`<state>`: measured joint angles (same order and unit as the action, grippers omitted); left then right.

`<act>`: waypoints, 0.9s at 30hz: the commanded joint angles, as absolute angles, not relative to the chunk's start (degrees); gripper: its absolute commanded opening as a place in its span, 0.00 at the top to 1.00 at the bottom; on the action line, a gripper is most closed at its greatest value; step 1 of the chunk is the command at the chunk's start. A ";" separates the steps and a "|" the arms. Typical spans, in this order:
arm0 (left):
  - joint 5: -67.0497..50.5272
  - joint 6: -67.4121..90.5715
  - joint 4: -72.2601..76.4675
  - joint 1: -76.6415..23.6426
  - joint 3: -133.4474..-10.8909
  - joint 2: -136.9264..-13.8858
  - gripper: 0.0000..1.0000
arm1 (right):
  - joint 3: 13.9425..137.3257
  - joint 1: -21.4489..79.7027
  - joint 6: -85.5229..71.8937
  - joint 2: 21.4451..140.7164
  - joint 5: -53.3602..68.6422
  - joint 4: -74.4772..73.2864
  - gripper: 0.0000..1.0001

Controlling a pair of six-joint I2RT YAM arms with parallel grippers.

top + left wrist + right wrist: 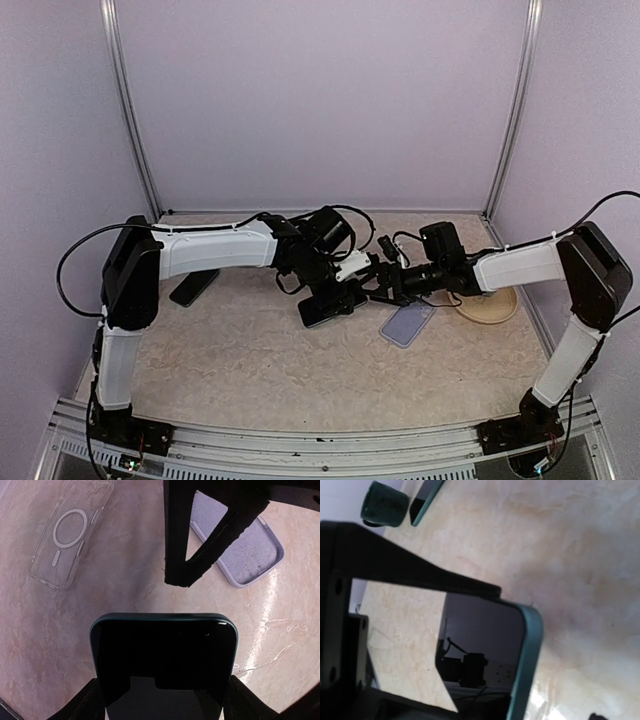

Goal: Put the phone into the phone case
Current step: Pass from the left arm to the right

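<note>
The phone (325, 308) is dark with a teal rim, and it hangs just above the table. My left gripper (162, 697) is shut on its two long sides; the screen (165, 660) faces that camera. My right gripper (385, 283) comes from the right with its jaws open wide around the phone's free end (485, 630). One right finger (180, 555) hovers just beyond that end. The lavender phone case (250, 555) lies open side up on the table beyond the phone, below the right gripper (407, 323).
A clear case with a ring (67, 535) lies flat behind the phone. A second dark phone (193, 287) lies at the far left, beside a dark green round object (382, 505). A wooden disc (490, 305) sits at the right.
</note>
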<state>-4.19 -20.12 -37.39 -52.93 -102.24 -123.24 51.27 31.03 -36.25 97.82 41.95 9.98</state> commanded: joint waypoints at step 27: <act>-3.08 -18.90 -33.20 -54.70 -100.65 -117.97 0.68 | 44.98 30.99 -45.11 98.44 47.92 23.87 0.10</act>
<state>-2.59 -19.31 -35.44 -54.13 -101.10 -122.13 44.42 31.03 -43.64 98.26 45.82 21.32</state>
